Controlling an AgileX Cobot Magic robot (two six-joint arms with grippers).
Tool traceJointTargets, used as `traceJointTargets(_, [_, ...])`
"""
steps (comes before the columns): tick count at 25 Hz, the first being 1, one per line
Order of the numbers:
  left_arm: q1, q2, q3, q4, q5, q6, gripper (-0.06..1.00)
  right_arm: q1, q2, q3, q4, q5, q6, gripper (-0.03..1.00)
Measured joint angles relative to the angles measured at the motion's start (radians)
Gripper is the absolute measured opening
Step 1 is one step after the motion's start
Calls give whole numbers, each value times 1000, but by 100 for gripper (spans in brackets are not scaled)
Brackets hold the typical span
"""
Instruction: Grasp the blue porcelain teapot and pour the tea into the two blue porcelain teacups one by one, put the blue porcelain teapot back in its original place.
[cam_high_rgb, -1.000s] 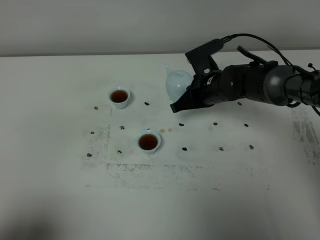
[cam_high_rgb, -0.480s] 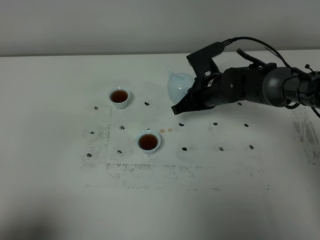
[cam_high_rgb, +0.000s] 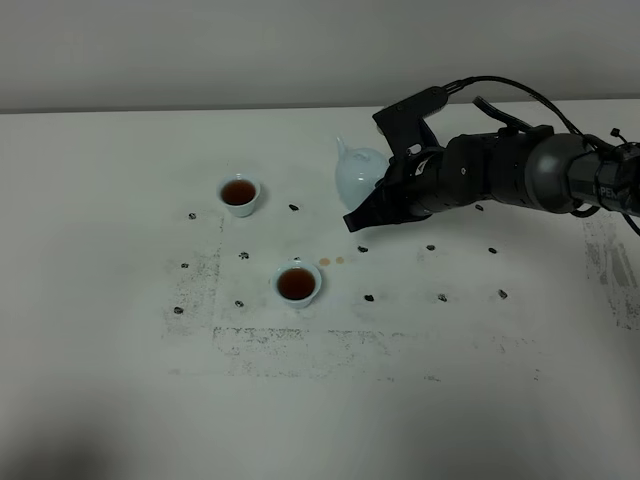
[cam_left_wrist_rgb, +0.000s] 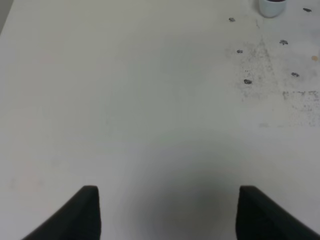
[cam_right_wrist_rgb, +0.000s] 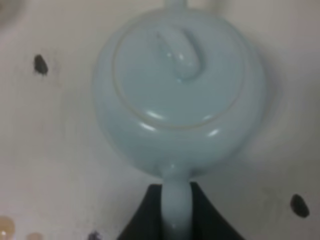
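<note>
Right arm comes in from the right edge of the overhead frame, stretched leftward toward upper centre, wrist pitched down. Right gripper: both dark fingers clamped on a handle at the bottom of its wrist view. Left gripper: fingertips spread wide at the frame's bottom corners, holding nothing.

Lab-style test bench: bare white table, black position marks, plain grey wall.

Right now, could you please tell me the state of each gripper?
Left gripper: open, holding nothing.
Right gripper: shut on the handle of the blue porcelain teapot.
</note>
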Motion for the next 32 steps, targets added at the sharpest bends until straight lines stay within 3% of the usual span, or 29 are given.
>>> traceJointTargets(12, [0,0,0,0,0,0,55,0,0,0,0,35,0,27])
traceJointTargets(16, [0,0,0,0,0,0,55,0,-2,0,0,86,0,34])
traceJointTargets(20, [0,0,0,0,0,0,55,0,-33,0,-13,190,3,40])
traceJointTargets(24, [0,0,0,0,0,0,55,-29,-124,0,-46,328,88,44])
traceJointTargets(32, [0,0,0,0,0,0,55,-224,-377,-1,-184,668,213,46])
